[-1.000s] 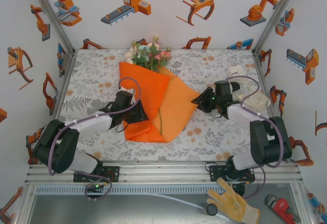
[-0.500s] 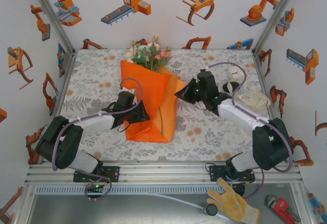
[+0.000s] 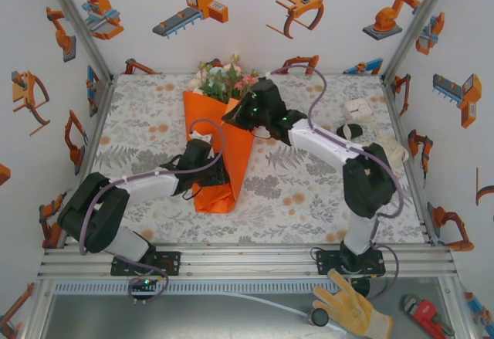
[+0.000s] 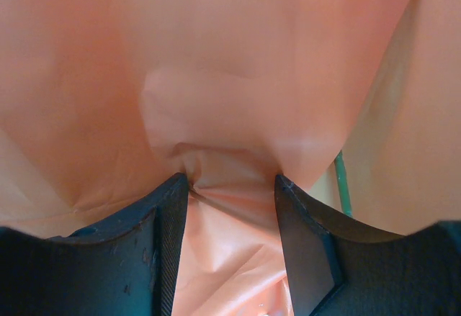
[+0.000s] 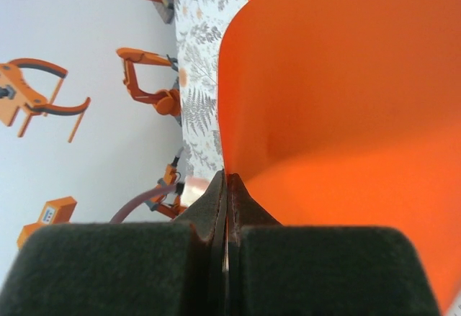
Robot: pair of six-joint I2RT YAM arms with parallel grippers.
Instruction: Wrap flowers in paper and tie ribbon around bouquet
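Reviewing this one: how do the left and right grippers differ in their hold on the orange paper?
The left gripper has its jaws apart around a bunched fold of the paper; the right gripper is shut flat on a thin edge. The left sits near the narrow end, the right up by the flowers. Both hold the paper.

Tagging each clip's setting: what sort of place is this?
Probably a lab robot cell: an aluminium frame with walls printed with cartoon robot arms, a leaf-patterned table cover, and a work glove and wrench on the front ledge.
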